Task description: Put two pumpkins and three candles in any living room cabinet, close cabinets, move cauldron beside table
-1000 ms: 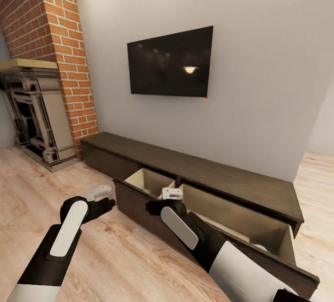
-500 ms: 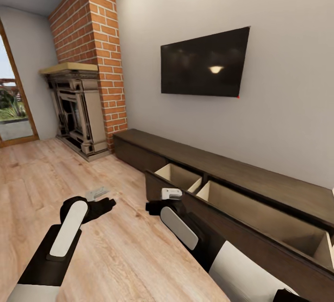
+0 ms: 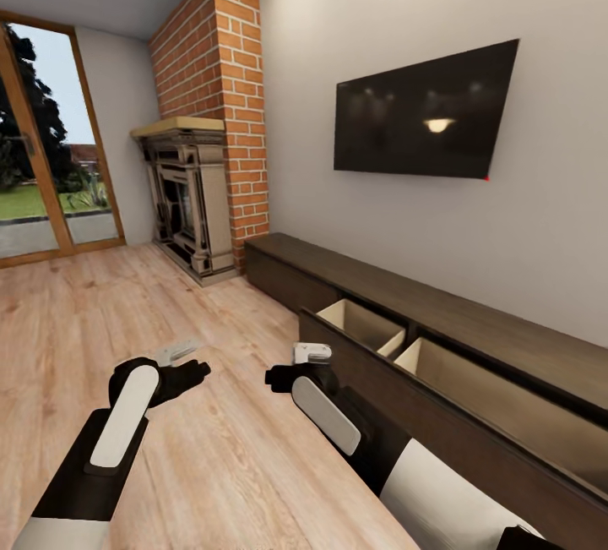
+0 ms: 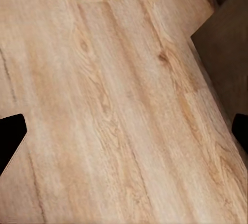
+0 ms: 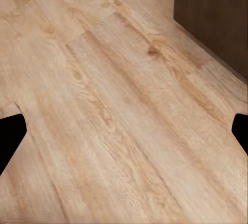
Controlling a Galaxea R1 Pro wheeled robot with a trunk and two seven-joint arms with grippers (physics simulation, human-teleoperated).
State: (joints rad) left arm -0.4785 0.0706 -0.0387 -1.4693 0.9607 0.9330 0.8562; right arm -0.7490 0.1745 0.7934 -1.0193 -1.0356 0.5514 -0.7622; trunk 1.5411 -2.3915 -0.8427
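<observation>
The long dark brown cabinet (image 3: pixel 371 280) runs along the wall under the TV. Two of its drawers stand pulled out, a small one (image 3: pixel 365 324) and a wide one (image 3: pixel 515 402), showing light wood insides with nothing visible in them. My left gripper (image 3: pixel 179 354) hangs open over bare wooden floor, well left of the cabinet. My right gripper (image 3: pixel 311 353) is open too, just in front of the pulled-out drawer front. In the left wrist view the left gripper (image 4: pixel 124 136) holds nothing, and the right gripper (image 5: pixel 124 133) is also empty over the floor. The pumpkins, candles, cauldron and table are out of view.
A brick chimney (image 3: pixel 228 102) with a stone fireplace (image 3: pixel 187 195) stands at the cabinet's far end. A black TV (image 3: pixel 426 115) hangs on the wall. A glass door (image 3: pixel 42 144) opens to a garden at the left. Wooden floor (image 3: pixel 127 296) stretches between.
The camera has swung left: cabinet and TV slid to the right of the picture, and the glass door came into view. Both arms keep their pose.
</observation>
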